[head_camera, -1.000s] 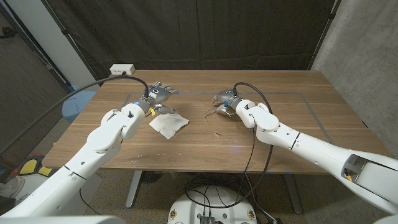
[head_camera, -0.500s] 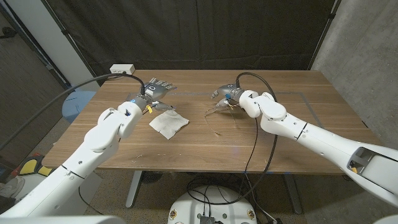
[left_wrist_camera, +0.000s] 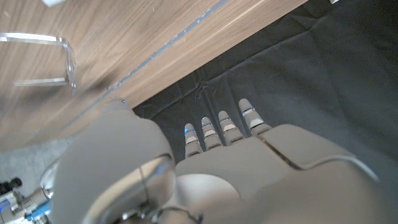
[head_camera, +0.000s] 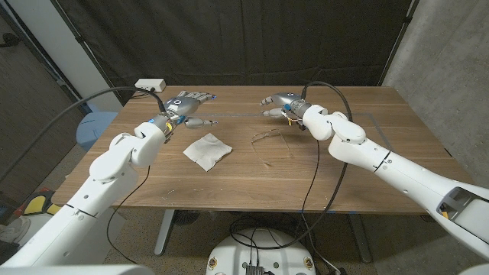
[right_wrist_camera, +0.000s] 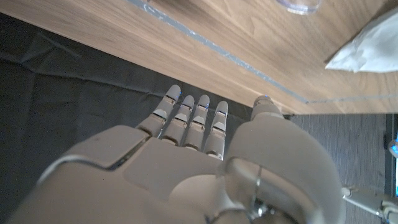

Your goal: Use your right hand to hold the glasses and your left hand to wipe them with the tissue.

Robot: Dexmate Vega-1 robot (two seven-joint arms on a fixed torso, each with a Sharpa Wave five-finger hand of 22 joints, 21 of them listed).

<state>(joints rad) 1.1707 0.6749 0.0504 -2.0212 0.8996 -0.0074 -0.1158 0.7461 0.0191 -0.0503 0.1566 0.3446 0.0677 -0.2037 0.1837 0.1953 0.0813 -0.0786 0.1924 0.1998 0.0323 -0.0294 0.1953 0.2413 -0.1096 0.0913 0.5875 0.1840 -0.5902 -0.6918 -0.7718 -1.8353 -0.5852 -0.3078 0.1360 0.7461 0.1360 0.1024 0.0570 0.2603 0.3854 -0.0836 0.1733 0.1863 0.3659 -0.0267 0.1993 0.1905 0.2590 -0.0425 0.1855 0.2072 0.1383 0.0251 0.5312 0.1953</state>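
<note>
Left hand (head_camera: 186,102) raised over the far left part of the tabletop (head_camera: 391,141), fingers stretched out and apart toward the middle, nothing held. Seen from its own wrist (left_wrist_camera: 242,168): fingers (left_wrist_camera: 224,127) straight, side by side, pointing at the dark curtain (head_camera: 252,38) beyond the far tabletop edge. White power strip (head_camera: 150,84) just behind and outboard of this hand, at the far left corner. Blue seat (head_camera: 95,126) off the tabletop edge, out to the left of the left forearm.

Tissue (head_camera: 207,150) flat and a little crumpled on the wood, nearer the robot than the left hand and slightly toward the centre, apart from the fingers. Same tissue at the edge of the right wrist view (right_wrist_camera: 373,50), as a white folded corner.

Glasses (head_camera: 269,137) clear-framed, lying on the tabletop between the two hands, closer to the right one, just on the near side of it and free of any grip. Clear frame visible too in the left wrist view (left_wrist_camera: 53,59), with one lens rim in the right wrist view (right_wrist_camera: 298,6).

Right hand (head_camera: 281,101) lifted above the far middle of the tabletop, fingers extended and loosely spread toward the left hand, holding nothing. From its own wrist (right_wrist_camera: 186,168): fingers (right_wrist_camera: 186,121) straight and close together, thumb out to one side, over the tabletop's far edge. Black cable (head_camera: 325,88) arching over the right wrist. Grey wall (head_camera: 451,69) beyond the right arm.
</note>
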